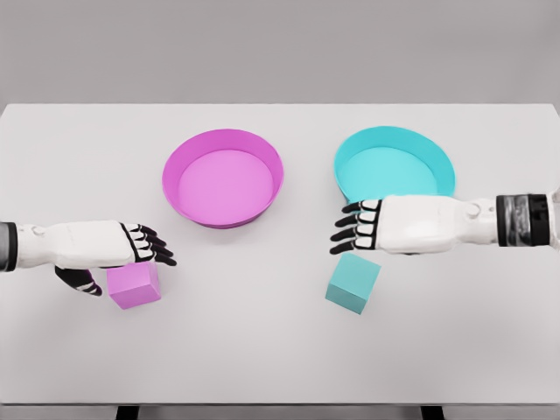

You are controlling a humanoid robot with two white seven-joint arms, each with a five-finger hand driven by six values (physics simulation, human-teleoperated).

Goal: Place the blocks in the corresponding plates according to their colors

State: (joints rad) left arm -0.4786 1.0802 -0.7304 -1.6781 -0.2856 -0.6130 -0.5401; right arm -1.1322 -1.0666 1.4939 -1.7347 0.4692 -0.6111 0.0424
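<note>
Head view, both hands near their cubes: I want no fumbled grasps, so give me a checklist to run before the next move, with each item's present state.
1. Pink cube lying on the white table, outside the round pink plate: ok.
2. Left hand at the pink cube, thumb beside it: ok; firm grasp: cannot tell.
3. Teal cube free on the table: ok.
4. Right hand closed on the teal cube: not ok, it hovers above, open.
5. Round teal plate free of blocks: ok.
</note>
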